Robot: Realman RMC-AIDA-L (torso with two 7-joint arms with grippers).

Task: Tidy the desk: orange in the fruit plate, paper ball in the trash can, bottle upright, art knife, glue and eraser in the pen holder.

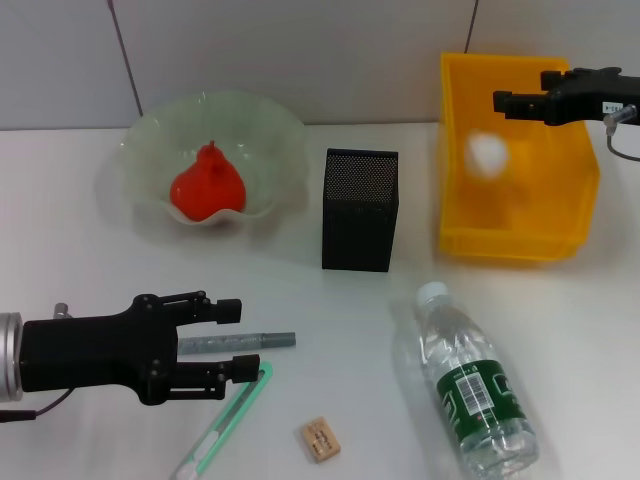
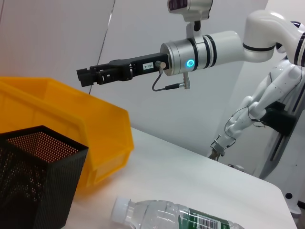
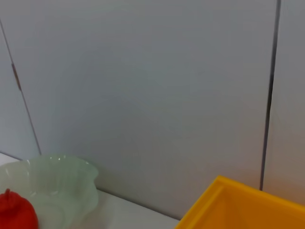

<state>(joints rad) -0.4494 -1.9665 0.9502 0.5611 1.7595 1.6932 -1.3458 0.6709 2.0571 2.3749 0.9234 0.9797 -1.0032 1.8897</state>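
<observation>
Risk-wise, our left gripper [image 1: 232, 338], fingers apart high above the grey glue stick [image 1: 240, 341], is well clear of the green art knife [image 1: 228, 419]; right gripper's [image 1: 503, 101] fingers opening.

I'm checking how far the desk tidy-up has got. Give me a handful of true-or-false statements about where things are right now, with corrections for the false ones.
1. The water bottle stands upright. False: it lies on its side on the table.
2. A red fruit sits in the fruit plate. True.
3. The eraser is inside the pen holder. False: it lies on the table, nearer the robot than the holder.
4. The right gripper is above the yellow bin. True.
5. A white paper ball shows inside the yellow bin. True.
6. The left gripper holds the art knife. False: its fingers are open, with the knife on the table below them.
</observation>
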